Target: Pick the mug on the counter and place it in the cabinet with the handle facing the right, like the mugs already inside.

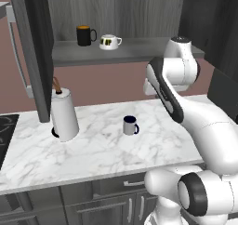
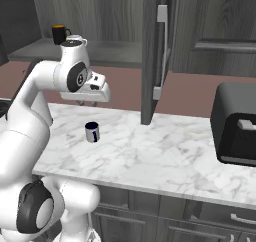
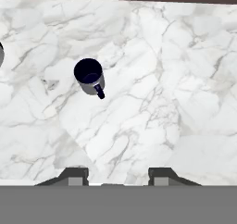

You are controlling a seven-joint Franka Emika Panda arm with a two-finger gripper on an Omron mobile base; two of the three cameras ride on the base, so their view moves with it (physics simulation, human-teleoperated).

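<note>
The light grey mug point(image 1: 130, 125) is standing upright on the white marble desk point(image 1: 102, 149), roughly mid-slab and well apart from everything else on it, its dark navy handle point(image 1: 136, 129) pointing to the right in the left base view. In the hand view the mug point(image 3: 89, 76) is sitting up and to the left of centre, its dark inside facing the camera, which suggests the hand is looking almost straight down and is not yet centred over it. The gripper point(image 3: 118, 176) is hanging high above the marble with nothing between its tips; the jaws are standing apart and empty, parted enough, by the look of it, to take the mug's wall or rim. The white arm point(image 1: 186, 108) is arching over the right part of the desk, probably so the hand can descend from above rather than sweep in sideways and knock the mug over. Up in the dark grey cabinet point(image 1: 116, 15), whose tall door point(image 1: 30, 47) is hanging open, the black mug with the orange rim point(image 1: 84, 35) and the squat white cup point(image 1: 109, 42) are resting side by side on the grey shelf point(image 1: 139, 49), both handles to the right, showing the pose to copy; bare shelf is lying to their right for a third. A paper towel roll point(image 1: 64, 115) is standing on the desk beneath the door, and a dark toaster point(image 2: 235, 123) is sitting at the far right end, both clear of the likely lifting path. The pick appears not yet begun.
</note>
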